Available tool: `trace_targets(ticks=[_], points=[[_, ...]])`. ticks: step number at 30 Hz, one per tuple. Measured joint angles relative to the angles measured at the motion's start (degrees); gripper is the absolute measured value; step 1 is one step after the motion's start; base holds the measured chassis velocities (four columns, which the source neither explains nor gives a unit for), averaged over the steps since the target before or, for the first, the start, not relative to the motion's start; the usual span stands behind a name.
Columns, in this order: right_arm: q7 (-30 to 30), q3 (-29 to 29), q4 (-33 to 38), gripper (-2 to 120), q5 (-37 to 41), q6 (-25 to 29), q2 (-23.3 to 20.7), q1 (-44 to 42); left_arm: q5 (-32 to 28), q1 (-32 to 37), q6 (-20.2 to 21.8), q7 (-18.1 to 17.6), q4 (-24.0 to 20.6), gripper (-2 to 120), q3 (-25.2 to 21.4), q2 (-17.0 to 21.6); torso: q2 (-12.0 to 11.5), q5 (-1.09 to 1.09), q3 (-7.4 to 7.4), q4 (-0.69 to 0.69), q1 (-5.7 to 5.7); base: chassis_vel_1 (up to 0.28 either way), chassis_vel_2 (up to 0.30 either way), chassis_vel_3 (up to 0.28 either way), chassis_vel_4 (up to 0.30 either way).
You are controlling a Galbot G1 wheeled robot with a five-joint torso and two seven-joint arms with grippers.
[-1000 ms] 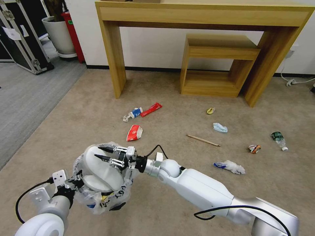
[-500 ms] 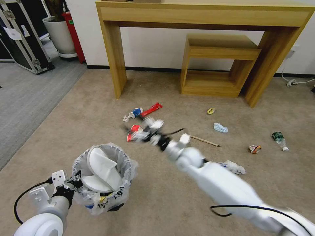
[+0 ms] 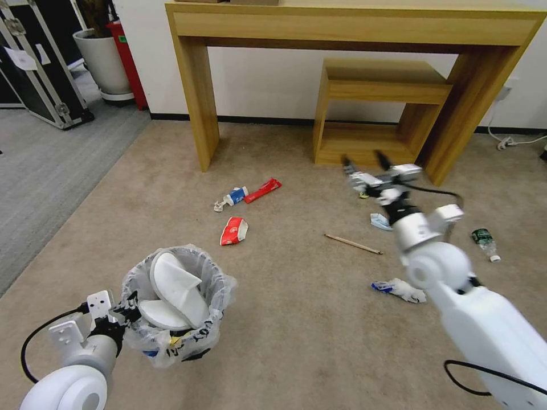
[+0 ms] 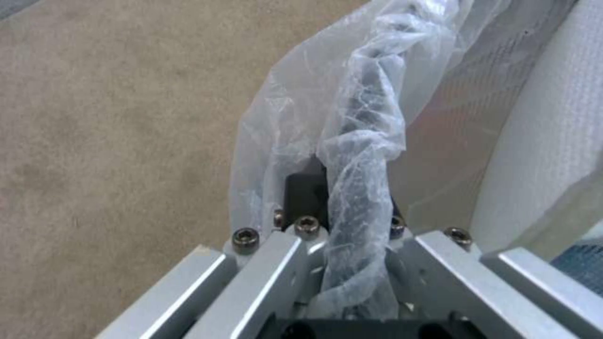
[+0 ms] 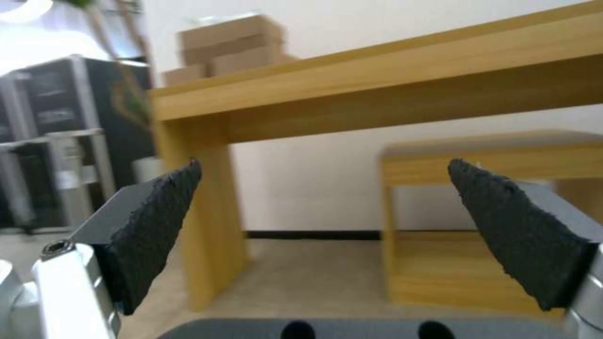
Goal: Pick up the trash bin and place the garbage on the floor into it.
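Swung rightward, right hand (image 3: 364, 162) gapes wide; left hand (image 3: 122, 316) pinches crinkly-bagged trash bin (image 3: 176, 336).

The right gripper (image 3: 364, 164) is motion-blurred and hides most of a small yellow scrap (image 3: 364, 195), while the bag (image 4: 361, 155) wraps the trash bin (image 3: 171, 341) rim, covering the left gripper's fingertips.
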Motion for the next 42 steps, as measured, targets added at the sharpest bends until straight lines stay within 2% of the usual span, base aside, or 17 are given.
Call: trace_targets(ticks=[2, 6, 7, 12, 15, 26, 42], points=[[0.15, 4.27, 1.41, 100, -0.77, -0.36, 0.91, -4.30, -0.05, 0.00, -0.24, 0.23, 0.13, 1, -0.02, 0.60, 0.00, -0.01, 0.00, 0.01, 0.00, 0.000, 0.000, 0.000, 0.000], [-0.06, 8.39, 3.58, 100, -2.34, -0.43, 2.70, -10.82, -0.23, -0.18, -0.35, 0.30, 0.16, 1, 0.04, 1.35, 0.00, 0.00, 0.00, -0.02, 0.00, 0.000, 0.000, 0.000, 0.000], [-0.16, 9.32, 4.30, 100, -3.35, -0.33, 3.46, -12.79, -0.30, -0.25, -0.36, 0.35, 0.16, 1, 0.11, 1.49, 0.00, -0.01, 0.00, 0.02, 0.00, 0.000, 0.000, 0.000, 0.000], [-0.66, 9.35, 3.95, 100, -8.15, 2.18, 6.78, -17.30, -0.32, -0.27, -0.39, 0.45, 0.17, 1, 0.34, 1.72, 0.00, -0.01, 0.00, 0.00, 0.00, 0.000, 0.000, 0.000, 0.000], [-0.79, 7.62, 2.77, 100, -12.07, 4.37, 10.68, -19.82, -0.31, -0.22, -0.43, 0.49, -0.05, 1, 0.60, 1.79, 0.00, -0.02, 0.00, 0.01, 0.00, 0.000, 0.000, 0.000, 0.000], [-1.27, 7.07, 1.17, 100, -16.91, 6.49, 16.49, -21.58, -0.31, 0.26, -0.43, 0.50, -0.38, 1, 0.47, 2.06, 0.00, -0.03, 0.00, 0.01, 0.00, 0.000, 0.000, 0.000, 0.000], [-2.32, 6.68, -0.11, 99, -17.91, 7.37, 18.49, -20.93, -0.46, 0.07, -0.58, 0.45, 0.38, 1, 0.41, 1.89, 0.00, -0.03, 0.00, 0.00, 0.01, 0.000, 0.000, 0.000, 0.000]])
